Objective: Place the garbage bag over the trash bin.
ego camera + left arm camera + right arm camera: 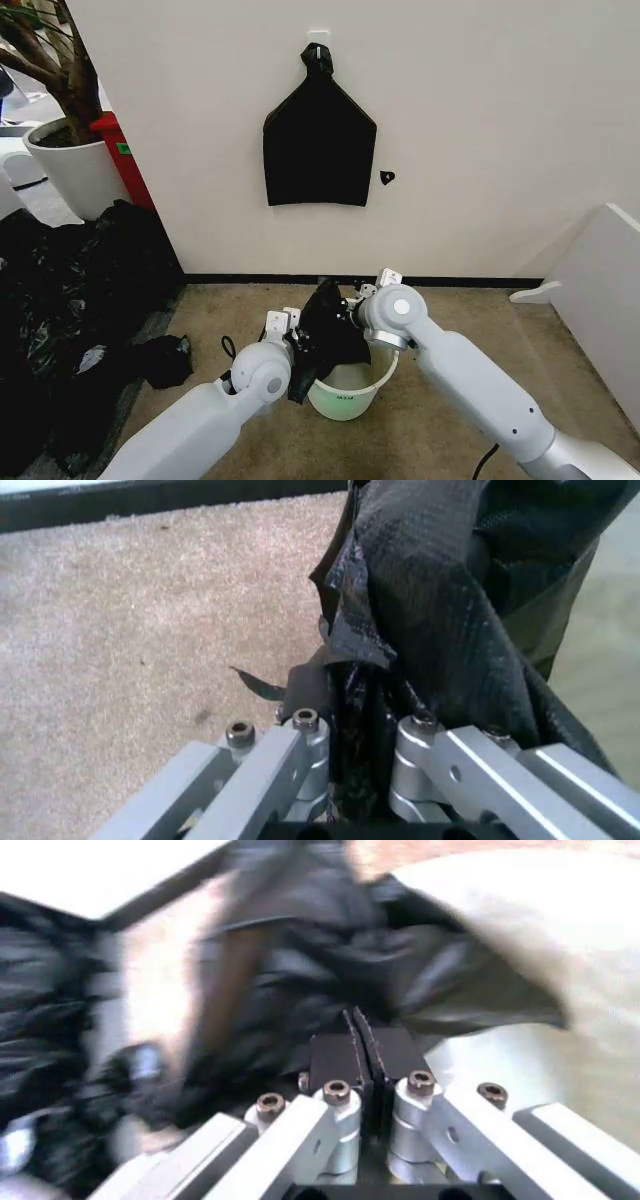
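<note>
Claws first: the left claw (355, 727) is pinched tight on a fold of the bag (450, 607), the film bunched between its pads; the right claw (358, 1054) has its pads pressed together with no film between them, so it holds nothing. In the head view the left claw (300, 352) sits just beside the bin (345, 395) on the robot's left of the rim, and the right claw (352, 310) is just above the rim on its wall side; the bag (328, 325) hangs bunched between them, directly over the bin, its lower part apparently dipping inside.

Bag's long axis runs roughly upright, peaked at the top and drooping down toward the bin; where its mouth lies cannot be told from these folds.

Judgement on the step: the bag seems gathered, not yet spread, so the right claw would need to grip it too, and the two then draw apart across the rim to open the film, keeping it slack enough not to tear or tip the light bin; the thin plastic may slip from the pads.

Beyond the bin: carpet (450, 320), a black bundle (320, 150) on the wall above it, a heap of black sheeting (70, 310) to its left.
</note>
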{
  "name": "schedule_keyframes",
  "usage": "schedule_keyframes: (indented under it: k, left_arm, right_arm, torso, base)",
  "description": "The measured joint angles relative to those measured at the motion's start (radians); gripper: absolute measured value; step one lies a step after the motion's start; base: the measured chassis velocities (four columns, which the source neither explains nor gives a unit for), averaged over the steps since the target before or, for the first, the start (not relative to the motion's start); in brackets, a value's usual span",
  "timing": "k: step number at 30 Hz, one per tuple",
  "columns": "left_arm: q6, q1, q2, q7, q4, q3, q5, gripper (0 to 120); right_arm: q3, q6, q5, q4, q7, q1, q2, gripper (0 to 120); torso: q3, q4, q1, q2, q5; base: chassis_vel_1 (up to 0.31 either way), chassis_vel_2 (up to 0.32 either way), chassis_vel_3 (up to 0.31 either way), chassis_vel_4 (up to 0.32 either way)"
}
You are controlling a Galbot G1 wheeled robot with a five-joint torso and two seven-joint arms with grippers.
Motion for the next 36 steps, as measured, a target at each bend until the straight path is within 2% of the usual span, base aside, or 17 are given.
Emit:
schedule_keyframes:
  k: [5,9,13,19,22,36]
  left_arm:
    - [-0.004,0.003,0.004,0.014,0.001,0.008,0.034,6]
    - [-0.006,0.004,0.009,0.024,0.002,0.013,0.054,6]
    - [-0.006,0.004,0.008,0.027,0.004,0.014,0.059,6]
    - [-0.007,0.006,0.005,0.03,0.006,0.014,0.063,6]
    - [-0.007,0.006,0.005,0.03,0.005,0.014,0.063,6]
    - [-0.009,0.011,0.007,0.032,0.004,0.01,0.07,6]
  right_arm:
    - [0.005,0.011,0.039,0.03,-0.018,0.004,0.022,0]
    - [-0.008,0.01,0.023,-0.022,-0.039,0.016,0.074,16]
    - [-0.016,0.01,0.009,-0.061,-0.036,0.023,0.098,26]
    - [-0.028,0.016,-0.022,-0.128,-0.032,0.043,0.143,54]
    - [-0.029,0.016,-0.032,-0.145,-0.031,0.047,0.15,56]
    - [-0.049,0.016,-0.047,-0.148,-0.021,0.046,0.147,8]
  torso:
    - [0.0,0.0,0.0,0.0,-0.0001]
    - [0.0,0.0001,0.0,0.0,-0.0001]
    - [0.0,0.0001,0.0,0.0,-0.0002]
    - [0.0,0.0001,0.0,0.0,-0.0002]
    - [0.0,0.0001,0.0,0.0,-0.0002]
    - [0.0,-0.0001,0.0,0.0,-0.0002]
  base:
    - [0.0,0.0,0.0,0.0]
    - [0.0,0.0,0.0,0.0]
    - [0.0,0.0,0.0,0.0]
    - [0.0,0.0,0.0,0.0]
    - [0.0,0.0,0.0,0.0]
    - [0.0,0.0,0.0,0.0]
